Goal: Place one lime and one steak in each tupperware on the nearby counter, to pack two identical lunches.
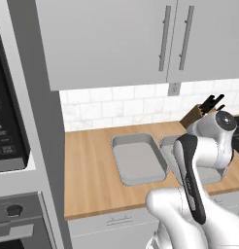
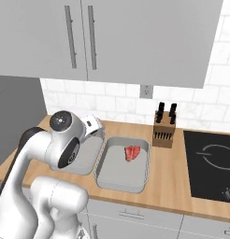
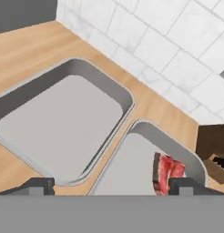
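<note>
Two grey tupperware trays lie side by side on the wooden counter (image 1: 92, 175). The left tupperware (image 3: 63, 123) (image 1: 138, 158) is empty. The right tupperware (image 2: 120, 168) (image 3: 132, 168) holds a red steak (image 2: 132, 152) (image 3: 169, 173) near its far end. My gripper (image 3: 113, 185) hovers above the strip between the two trays, open, with nothing between its fingertips (image 3: 38, 184). In the left base view my arm covers most of the right tray. No lime is in view.
A dark knife block (image 2: 164, 130) (image 1: 196, 114) stands against the tiled wall just right of the trays. A black cooktop (image 2: 212, 163) lies further right. A microwave (image 1: 7, 121) and a tall cabinet bound the counter on the left. Wall cabinets hang overhead.
</note>
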